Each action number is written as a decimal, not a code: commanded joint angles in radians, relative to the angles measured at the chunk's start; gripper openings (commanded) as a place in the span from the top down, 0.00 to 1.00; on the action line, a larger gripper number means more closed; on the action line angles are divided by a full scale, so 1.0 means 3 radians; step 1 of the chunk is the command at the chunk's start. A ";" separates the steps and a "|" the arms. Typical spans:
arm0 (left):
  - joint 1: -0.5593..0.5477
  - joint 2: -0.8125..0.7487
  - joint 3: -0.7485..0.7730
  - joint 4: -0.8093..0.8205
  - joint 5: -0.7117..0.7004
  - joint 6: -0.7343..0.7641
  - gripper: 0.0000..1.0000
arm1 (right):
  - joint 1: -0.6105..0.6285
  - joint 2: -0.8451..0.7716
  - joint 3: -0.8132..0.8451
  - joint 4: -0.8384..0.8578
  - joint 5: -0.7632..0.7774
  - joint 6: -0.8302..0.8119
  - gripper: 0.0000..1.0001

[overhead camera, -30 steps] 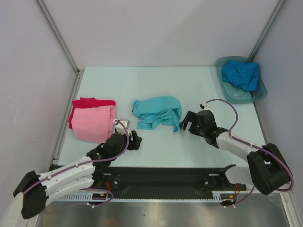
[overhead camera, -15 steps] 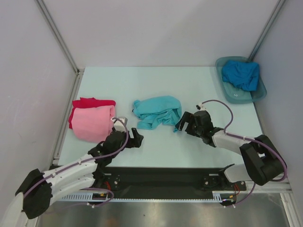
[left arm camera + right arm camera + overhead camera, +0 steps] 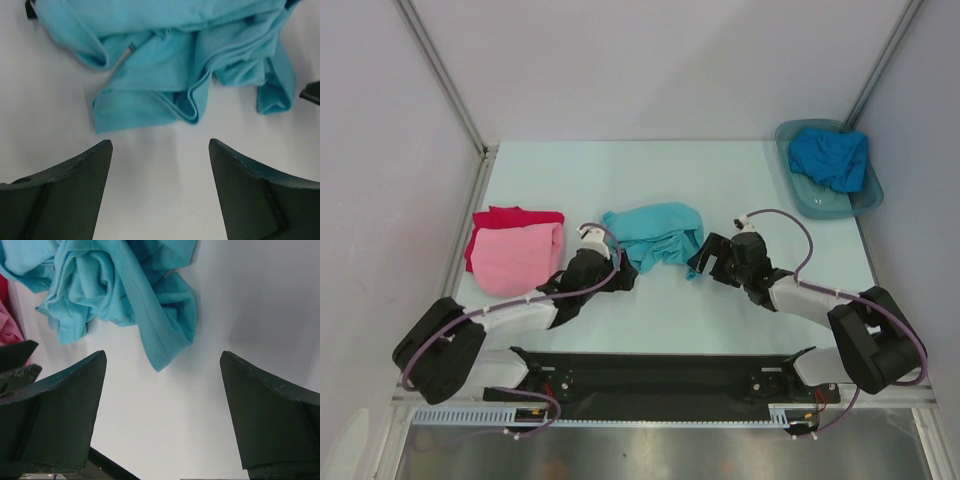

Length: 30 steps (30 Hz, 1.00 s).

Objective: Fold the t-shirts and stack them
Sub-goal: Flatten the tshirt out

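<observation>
The turquoise t-shirt [image 3: 653, 235] lies crumpled in a loose heap, not folded, about in the middle of the table [image 3: 720, 175], with both arms reaching to it from the near edge.

The left gripper [image 3: 160, 143] is low over the table at the near left side of this shirt. Its jaws are spread wide and nothing is between them. In the left wrist view only bare table shows between the two fingers, and the doubled hem of the shirt lies just beyond the fingertips, near but not touching.

The right gripper [image 3: 162, 354] is at the near right side of the same shirt, also low. Its jaws stand wide apart as well. In the right wrist view a pointed corner of the cloth reaches a little way into the gap between the fingers, but neither finger touches it.

The pink t-shirt [image 3: 517, 258] lies folded near the left edge of the table, on top of the red t-shirt [image 3: 510, 216]. The red one shows out from under it on the far side and along the left.

The blue t-shirt [image 3: 830, 157] is bunched inside the teal translucent tub [image 3: 828, 206], which stands at the far right corner of the table, well apart from both grippers.
</observation>
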 commanded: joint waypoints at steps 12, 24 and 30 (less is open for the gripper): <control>0.0318 0.1133 0.0804 0.0466 0.0199 0.0020 0.24 | -0.0166 -0.0497 -0.0049 -0.0192 -0.0080 -0.0092 0.00; 0.0308 0.1032 0.0605 0.0502 0.0230 0.0030 0.52 | -0.0248 -0.0425 -0.0157 -0.0019 -0.0173 -0.0031 0.04; 0.0308 0.0827 0.0549 0.0287 0.0097 0.0087 1.00 | -0.0227 -0.0339 -0.0187 0.0114 -0.0193 0.0030 0.14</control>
